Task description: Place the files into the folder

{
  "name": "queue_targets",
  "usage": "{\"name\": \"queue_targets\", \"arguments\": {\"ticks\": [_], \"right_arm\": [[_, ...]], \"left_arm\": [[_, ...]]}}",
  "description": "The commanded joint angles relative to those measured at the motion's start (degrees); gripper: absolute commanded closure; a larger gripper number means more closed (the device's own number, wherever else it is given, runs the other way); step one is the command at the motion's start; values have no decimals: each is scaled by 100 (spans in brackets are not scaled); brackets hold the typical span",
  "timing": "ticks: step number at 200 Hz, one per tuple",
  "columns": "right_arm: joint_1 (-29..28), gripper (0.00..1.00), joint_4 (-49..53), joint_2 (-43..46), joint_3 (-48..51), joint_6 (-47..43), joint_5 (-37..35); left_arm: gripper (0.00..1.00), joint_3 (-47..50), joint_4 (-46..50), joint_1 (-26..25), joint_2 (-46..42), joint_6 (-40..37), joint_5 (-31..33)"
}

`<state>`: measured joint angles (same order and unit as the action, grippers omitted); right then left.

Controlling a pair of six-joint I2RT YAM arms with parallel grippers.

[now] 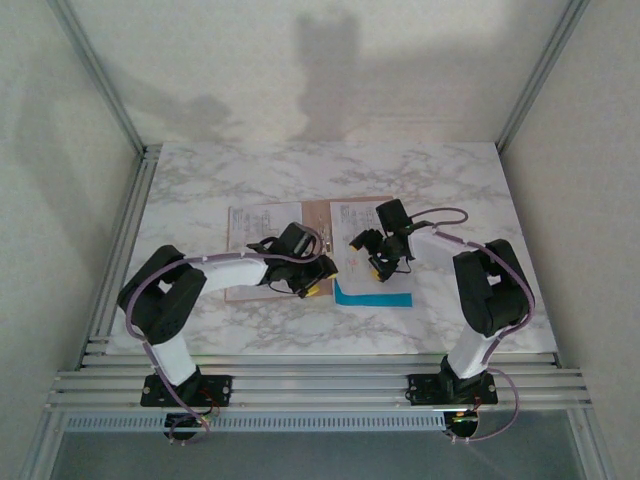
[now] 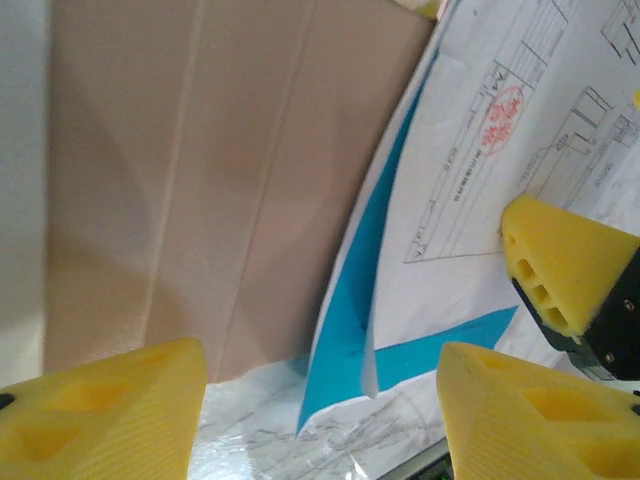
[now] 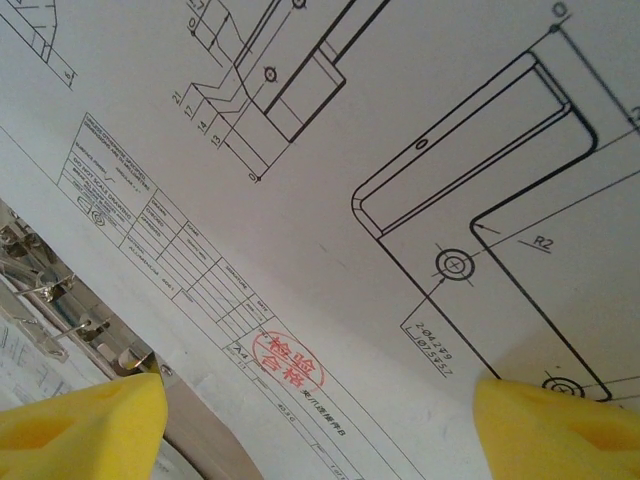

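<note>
**Left gripper [image 2: 320, 385] and right gripper [image 3: 320, 405] spread above files [image 1: 352, 222] on open folder [image 1: 316, 214]**

Both are held wide apart, nothing pinched. The files, white sheets [image 3: 330, 120] over a blue sheet [image 1: 375, 297], are seen at three o'clock of the folder's bare card. Only the top sheet could be caught and the blue one left behind, or thin paper creased; the closely set grippers could be knocked together.

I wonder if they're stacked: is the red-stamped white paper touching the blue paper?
Touching. In the left wrist view the white sheet lies right on the blue sheet, blue edges peeking out beneath.
</note>
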<state>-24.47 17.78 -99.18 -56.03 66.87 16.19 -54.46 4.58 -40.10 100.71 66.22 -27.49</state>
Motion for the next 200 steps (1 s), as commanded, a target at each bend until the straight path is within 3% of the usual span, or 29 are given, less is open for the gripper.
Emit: {"name": "queue_targets", "arguments": {"ticks": [1,79,200], "right_arm": [[-14,18,143,17,215,310,117],[-50,18,60,113,556,764,99],[-122,17,208,400,865,951,3]], "left_arm": [[38,-125,-279,-159,204,240,-170],[44,-179,-405,-487,475,488,-151],[52,-179,-390,-538,560,506,-108]]}}
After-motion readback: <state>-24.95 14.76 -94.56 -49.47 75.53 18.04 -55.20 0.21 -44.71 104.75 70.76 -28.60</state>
